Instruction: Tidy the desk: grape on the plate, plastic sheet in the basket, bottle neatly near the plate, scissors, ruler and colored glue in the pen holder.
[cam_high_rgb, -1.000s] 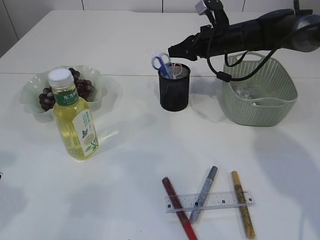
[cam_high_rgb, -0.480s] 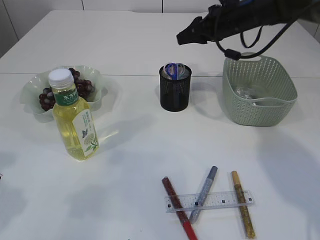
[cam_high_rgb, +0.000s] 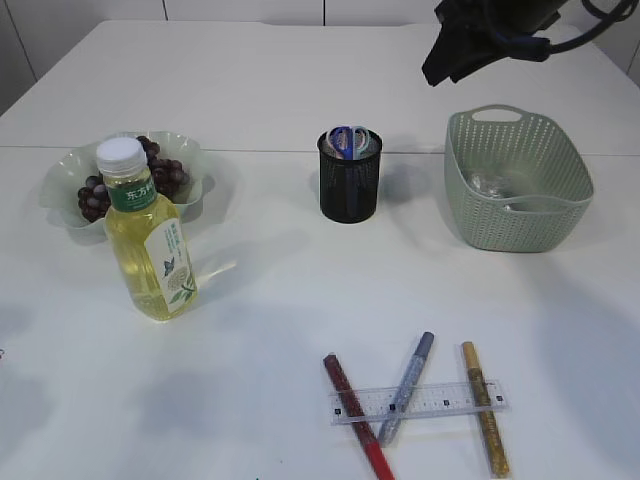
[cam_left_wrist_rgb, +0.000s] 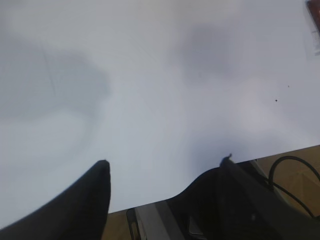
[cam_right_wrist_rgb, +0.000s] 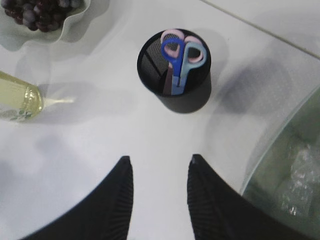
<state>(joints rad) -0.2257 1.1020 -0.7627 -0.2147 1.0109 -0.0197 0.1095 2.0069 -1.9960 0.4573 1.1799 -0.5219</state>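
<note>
- Right gripper (cam_right_wrist_rgb: 159, 172) up high over the desk near the basket (cam_high_rgb: 520, 180), jaws apart, nothing between them.
- Left gripper (cam_left_wrist_rgb: 165, 172) over bare table, jaws spread wide, holding nothing.
- Scissors (cam_high_rgb: 349, 140) stand handles-up in the black pen holder (cam_high_rgb: 350, 185).
- Grapes (cam_high_rgb: 160, 175) on the plate (cam_high_rgb: 70, 185); bottle (cam_high_rgb: 148, 235) upright just in front of it.
- Clear plastic sheet (cam_high_rgb: 500, 190) lies in the basket.
- Ruler (cam_high_rgb: 418, 402) lies across three glue sticks (cam_high_rgb: 407, 390) at the desk's front edge.
</note>
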